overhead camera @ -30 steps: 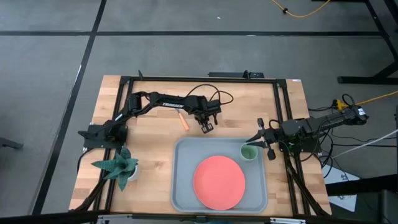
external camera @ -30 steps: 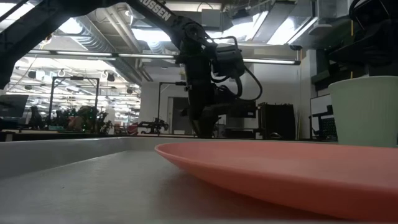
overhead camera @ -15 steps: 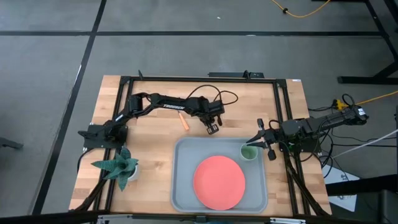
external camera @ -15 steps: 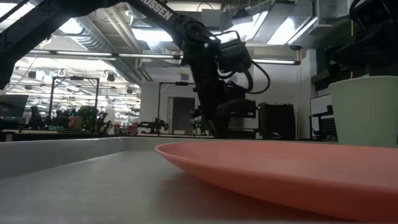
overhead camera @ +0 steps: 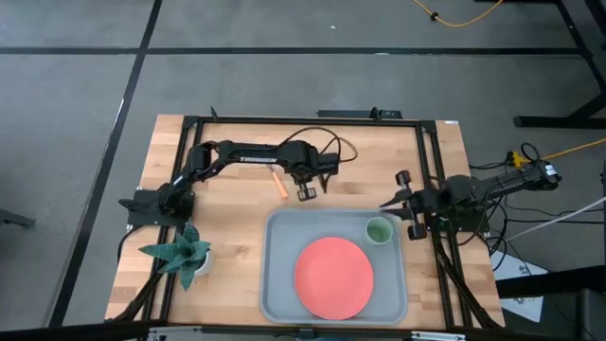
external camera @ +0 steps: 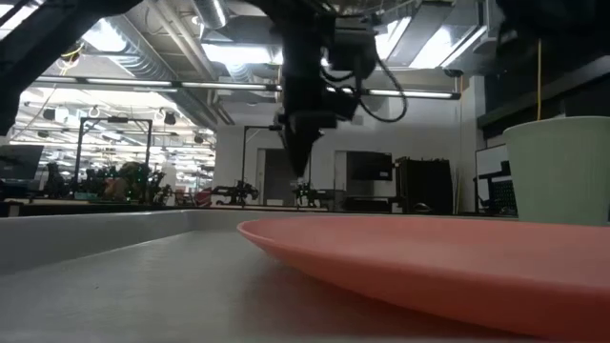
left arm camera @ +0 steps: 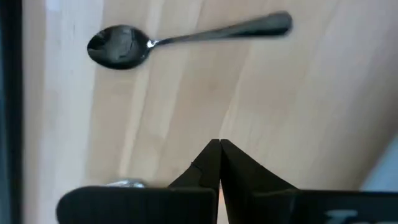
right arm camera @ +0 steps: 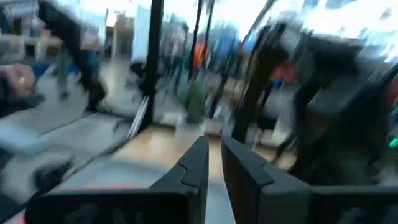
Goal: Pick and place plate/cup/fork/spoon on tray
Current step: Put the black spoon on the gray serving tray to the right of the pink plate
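**Cutlery still out on the counter, left pincer over the spoon**

I have the plate (overhead camera: 332,278) and the cup (overhead camera: 379,230) sitting inside the tray (overhead camera: 277,284), the cup in its far right corner. The fork (overhead camera: 277,182) lies on the bare counter (overhead camera: 227,237) beyond the tray's far left corner, just left of my left pincer (overhead camera: 307,193). In the left wrist view the spoon (left arm camera: 180,40) lies flat on the wood ahead of the left pincer (left arm camera: 218,149), whose fingers are pressed together with nothing between them.

I judge the spoon light, stiff and slick: polished metal lying flush to the wood, likely to skid if I nudge it. I would open up and pinch across the narrow handle near its middle, not the rounded bowl. The fork should handle the same way, though its orange handle may offer more grip.

My right pincer (overhead camera: 398,201) hangs at the tray's right edge by the cup; the right wrist view (right arm camera: 212,152) shows a narrow gap between its fingers and nothing held.

From above I cannot pick out the spoon; the left arm appears to cover it. The low view shows only plate, cup (external camera: 560,171) and tray floor, with both utensils out of sight.
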